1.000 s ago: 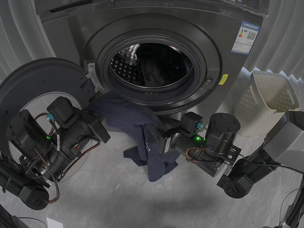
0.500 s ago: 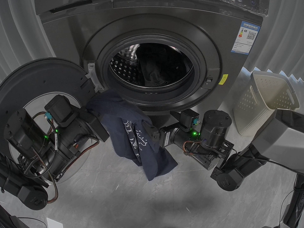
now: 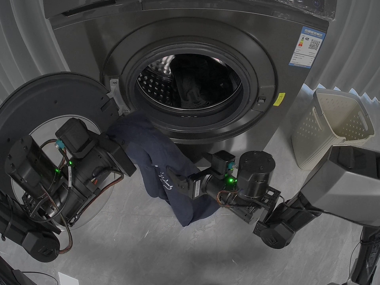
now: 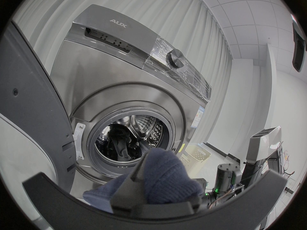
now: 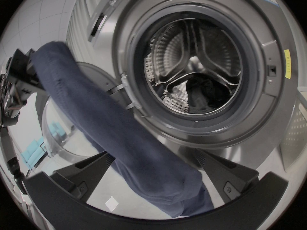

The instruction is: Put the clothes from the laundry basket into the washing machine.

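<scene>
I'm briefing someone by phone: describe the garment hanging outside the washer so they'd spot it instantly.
Find the grey washing machine with its round door swung open. Just below its opening, a navy garment hangs from the left gripper. Unlike the black clothing inside the drum, it is outside, blue, with white print.

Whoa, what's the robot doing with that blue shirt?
It is loading laundry. The left gripper is clamped on the top of a navy garment, which hangs down just below the open mouth of the washing machine. The right gripper has its jaws open around the cloth lower down. Some dark clothes already lie in the drum.
</scene>
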